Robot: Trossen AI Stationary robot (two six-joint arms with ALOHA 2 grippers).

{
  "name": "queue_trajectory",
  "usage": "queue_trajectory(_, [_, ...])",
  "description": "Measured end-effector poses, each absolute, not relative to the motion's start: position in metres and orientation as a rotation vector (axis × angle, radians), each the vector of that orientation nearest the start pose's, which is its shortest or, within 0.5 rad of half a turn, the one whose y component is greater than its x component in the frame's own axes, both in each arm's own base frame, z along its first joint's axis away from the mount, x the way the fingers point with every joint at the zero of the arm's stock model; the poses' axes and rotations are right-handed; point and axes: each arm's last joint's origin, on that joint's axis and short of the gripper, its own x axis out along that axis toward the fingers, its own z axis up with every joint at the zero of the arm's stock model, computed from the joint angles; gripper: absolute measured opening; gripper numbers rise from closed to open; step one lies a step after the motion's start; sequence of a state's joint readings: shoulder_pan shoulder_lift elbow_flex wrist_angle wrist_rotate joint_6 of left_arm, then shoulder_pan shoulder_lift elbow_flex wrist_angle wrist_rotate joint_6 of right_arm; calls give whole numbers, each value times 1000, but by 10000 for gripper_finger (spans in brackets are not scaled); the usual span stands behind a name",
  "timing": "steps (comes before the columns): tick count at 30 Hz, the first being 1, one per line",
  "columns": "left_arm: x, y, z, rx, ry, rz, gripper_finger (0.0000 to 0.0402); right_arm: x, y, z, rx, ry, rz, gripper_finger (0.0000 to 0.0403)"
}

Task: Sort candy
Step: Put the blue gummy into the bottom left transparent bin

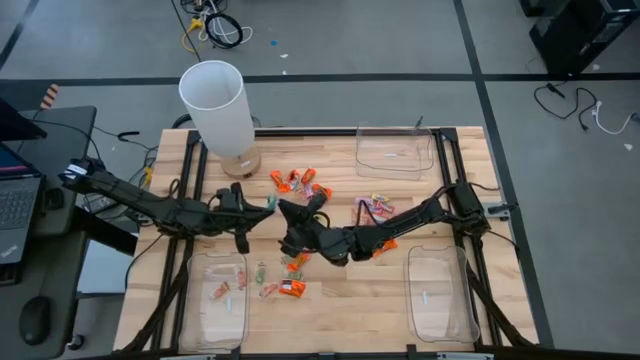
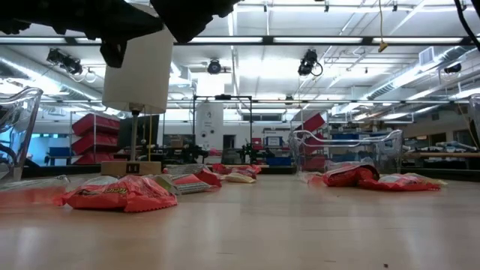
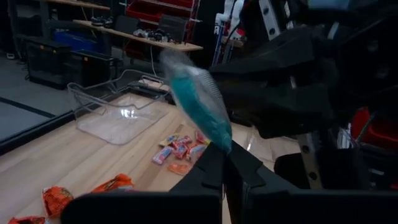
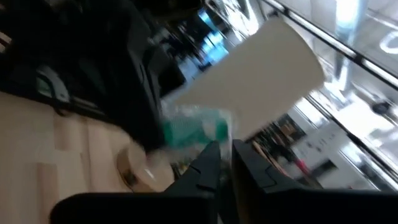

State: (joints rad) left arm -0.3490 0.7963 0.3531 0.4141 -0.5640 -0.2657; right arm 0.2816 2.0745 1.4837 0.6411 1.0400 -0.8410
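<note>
- The left gripper (image 1: 272,203) and the right gripper (image 1: 285,208) are meeting above the middle of the table (image 1: 340,300), tips almost touching.
- A green-wrapped sweet (image 3: 198,107) is sitting between them; the left fingers are pinched together on its lower end, seen in the left wrist view.
- In the right wrist view the same sweet (image 4: 194,131) is lying at the right fingertips, which are standing nearly together; whether they are gripping it cannot be told.
- The other candy (image 1: 297,181) is lying scattered on the wood, with more near the front (image 1: 290,287), among 3 clear trays (image 1: 395,150).
- Each sweet is probably feather-light, with a crinkly, slippery wrapper that is flexing easily.
- Pinching a twisted wrapper end or across the narrow middle is likely holding best.
</note>
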Motion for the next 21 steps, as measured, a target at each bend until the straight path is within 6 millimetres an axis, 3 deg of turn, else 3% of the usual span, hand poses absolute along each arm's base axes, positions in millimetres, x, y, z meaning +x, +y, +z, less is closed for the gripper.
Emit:
queue_trajectory(6, [163,-47,243,-261,-3,192,1,447,116,252,-750,354,-880,73])
queue_trajectory(13, [158,-62,261,-304,224,79,1,440,115,255,-789,424,-953,86])
queue_trajectory(17, [153,-75,278,-312,364,7,0,422,106,269,-737,367,-921,84])
queue_trajectory(21, [142,-89,296,-338,480,-91,0,391,95,281,-641,291,-888,83])
